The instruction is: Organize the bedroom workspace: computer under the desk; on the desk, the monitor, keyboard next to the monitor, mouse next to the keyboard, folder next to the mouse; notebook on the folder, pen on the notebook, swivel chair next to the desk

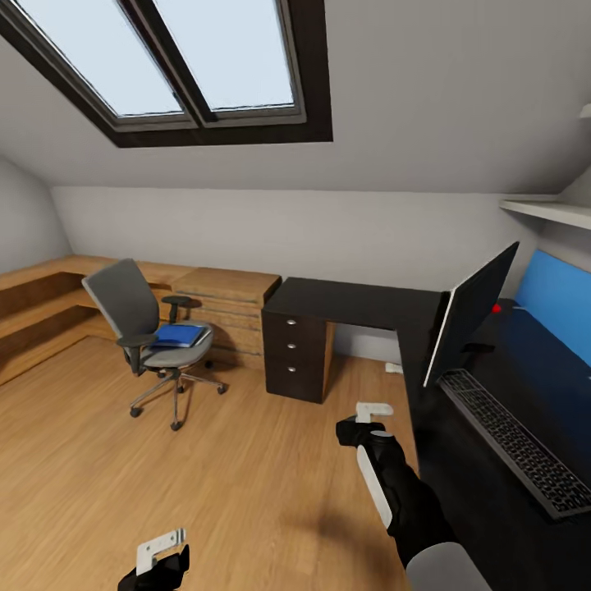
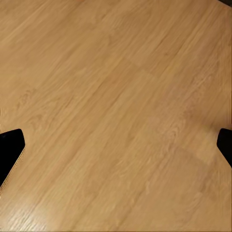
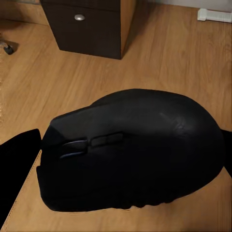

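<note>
Right wrist view: a black mouse (image 3: pixel 133 150) sits between the jaws of my right gripper (image 3: pixel 130 159), dark fingers (image 3: pixel 17 169) at either flank — I read it as clamped on the mouse. Below it is wood floor (image 3: pixel 159 58), with the drawer unit (image 3: pixel 87 24) beyond.

Head view: the right gripper (image 1: pixel 367 423) hangs over the floor just off the edge of the desk (image 1: pixel 361 304). On the near wing of the desk the monitor (image 1: pixel 472 316) stands upright, and the keyboard (image 1: pixel 517 443) lies flat in front of it, long axis running along the wing toward me.

Key relation: the mouse's target, a spot beside the keyboard, lies to the right of the right gripper and higher than it. My guess is the free desktop at the keyboard's near end or its inner side is the place; the right arm is the nearer one and already carries the load, so it needs a lift over the desk edge, then a move rightward.

Left wrist view: bare floor, fingertips (image 2: pixel 9 145) at opposite margins with a wide gap — spread apart, nothing held. In the head view the left gripper (image 1: pixel 160 558) is low and well apart from everything.

The chair (image 1: pixel 148 336) stands well apart from the desk, across the floor, with the blue folder (image 1: pixel 179 335) flat on its seat. Notebook and pen: not made out.
</note>
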You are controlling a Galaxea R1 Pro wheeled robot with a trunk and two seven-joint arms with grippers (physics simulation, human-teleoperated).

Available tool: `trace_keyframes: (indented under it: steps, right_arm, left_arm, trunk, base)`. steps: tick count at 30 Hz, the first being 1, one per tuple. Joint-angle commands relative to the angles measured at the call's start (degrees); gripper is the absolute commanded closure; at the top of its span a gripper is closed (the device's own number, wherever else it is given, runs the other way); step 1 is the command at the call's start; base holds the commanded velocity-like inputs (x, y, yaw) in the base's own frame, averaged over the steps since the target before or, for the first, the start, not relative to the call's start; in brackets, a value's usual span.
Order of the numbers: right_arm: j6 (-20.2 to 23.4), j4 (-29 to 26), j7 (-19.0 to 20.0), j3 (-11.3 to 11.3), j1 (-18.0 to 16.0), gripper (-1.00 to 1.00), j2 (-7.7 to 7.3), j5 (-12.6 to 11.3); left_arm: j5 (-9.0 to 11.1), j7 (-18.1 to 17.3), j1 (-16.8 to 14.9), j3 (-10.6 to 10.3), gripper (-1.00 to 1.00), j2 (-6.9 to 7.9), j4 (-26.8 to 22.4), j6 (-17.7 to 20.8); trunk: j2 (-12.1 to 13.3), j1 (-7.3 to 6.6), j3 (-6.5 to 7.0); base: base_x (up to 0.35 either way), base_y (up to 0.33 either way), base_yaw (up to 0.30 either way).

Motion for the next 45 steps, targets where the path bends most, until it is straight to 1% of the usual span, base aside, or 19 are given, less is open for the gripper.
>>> trace_keyframes:
  steps: [1,18,32,45]
  right_arm:
    - [0.27,-0.07,-0.4,0.1,-0.04,1.0,0.0,-0.3]
    - [0.27,-0.07,-0.4,0.1,-0.04,1.0,0.0,-0.3]
    - [0.27,-0.07,-0.4,0.08,-0.04,1.0,0.0,-0.22]
    - [0.27,-0.07,-0.4,0.09,-0.04,1.0,0.0,-0.21]
  left_arm:
    - [0.38,0.36,-0.02,-0.19,-1.0,0.06,-0.11,0.25]
    - [0.38,0.36,-0.02,-0.24,-1.0,0.06,-0.06,0.23]
    - [0.34,0.45,-0.02,-0.33,-1.0,-0.03,-0.05,0.17]
    - [0.29,0.46,-0.02,-0.42,-1.0,-0.1,-0.05,0.14]
  trunk:
    - [0.37,-0.19,0.11]
    - [7.19,-3.92,3.17]
    - [7.19,-3.92,3.17]
    - [7.19,-3.92,3.17]
  base:
    - [0.313,0.198,0.0]
    - [0.301,0.215,0.0]
    - [0.305,0.181,0.0]
    - [0.328,0.017,0.0]
